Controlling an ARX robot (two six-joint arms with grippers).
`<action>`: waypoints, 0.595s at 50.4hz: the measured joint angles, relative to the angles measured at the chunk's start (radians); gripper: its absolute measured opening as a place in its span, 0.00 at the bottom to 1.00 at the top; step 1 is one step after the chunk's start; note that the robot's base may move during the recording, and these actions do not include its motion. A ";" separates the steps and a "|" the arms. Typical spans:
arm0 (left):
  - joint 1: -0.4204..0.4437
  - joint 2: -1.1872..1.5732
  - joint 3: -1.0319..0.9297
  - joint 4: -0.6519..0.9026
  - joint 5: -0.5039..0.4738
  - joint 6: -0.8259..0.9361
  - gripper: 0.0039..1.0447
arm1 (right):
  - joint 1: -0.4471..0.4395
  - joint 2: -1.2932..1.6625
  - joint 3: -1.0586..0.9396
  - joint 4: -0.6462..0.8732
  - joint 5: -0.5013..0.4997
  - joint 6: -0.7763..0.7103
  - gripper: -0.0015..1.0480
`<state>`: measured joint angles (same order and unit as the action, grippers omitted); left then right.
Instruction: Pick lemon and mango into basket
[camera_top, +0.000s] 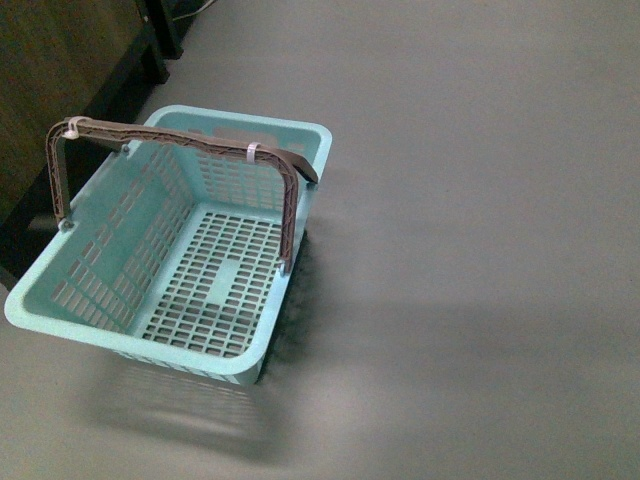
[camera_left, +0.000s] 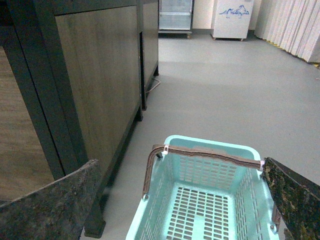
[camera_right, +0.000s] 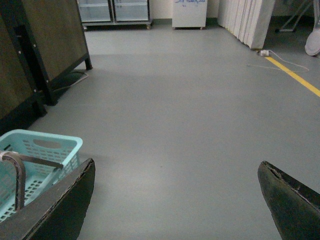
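Observation:
A light-blue slotted basket (camera_top: 110, 330) stands on the grey floor at the left of the front view, its brown handle (camera_top: 180, 140) raised; nothing lies inside it. The same basket (camera_left: 210, 145) fills the left wrist view, below and between the spread fingers (camera_left: 50, 205) of my open left gripper (camera_left: 182, 200). My right gripper (camera_right: 175, 200) is open over bare floor, with the basket (camera_right: 45, 142) off to one side. Neither arm shows in the front view. The lemon and the mango are out of view.
A dark wooden cabinet (camera_left: 95, 75) on black legs stands close beside the basket, also seen as the cabinet (camera_top: 60, 70) at the far left. Glass-door units (camera_right: 112, 10) and a white appliance (camera_left: 230, 17) line the far wall. A yellow floor line (camera_right: 295, 77) and a cable lie further off.

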<state>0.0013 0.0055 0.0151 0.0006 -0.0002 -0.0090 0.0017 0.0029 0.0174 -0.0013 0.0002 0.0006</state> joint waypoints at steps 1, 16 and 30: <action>0.000 0.000 0.000 0.000 0.000 0.000 0.94 | 0.000 0.000 0.000 0.000 0.000 0.000 0.92; 0.000 0.000 0.000 0.000 0.000 0.000 0.94 | 0.000 0.000 0.000 0.000 0.000 0.000 0.92; -0.074 0.454 0.140 -0.030 0.064 -0.641 0.94 | 0.000 0.000 0.000 0.000 0.000 0.000 0.92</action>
<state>-0.0727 0.4599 0.1547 -0.0296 0.0639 -0.6502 0.0017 0.0029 0.0174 -0.0013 0.0002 0.0006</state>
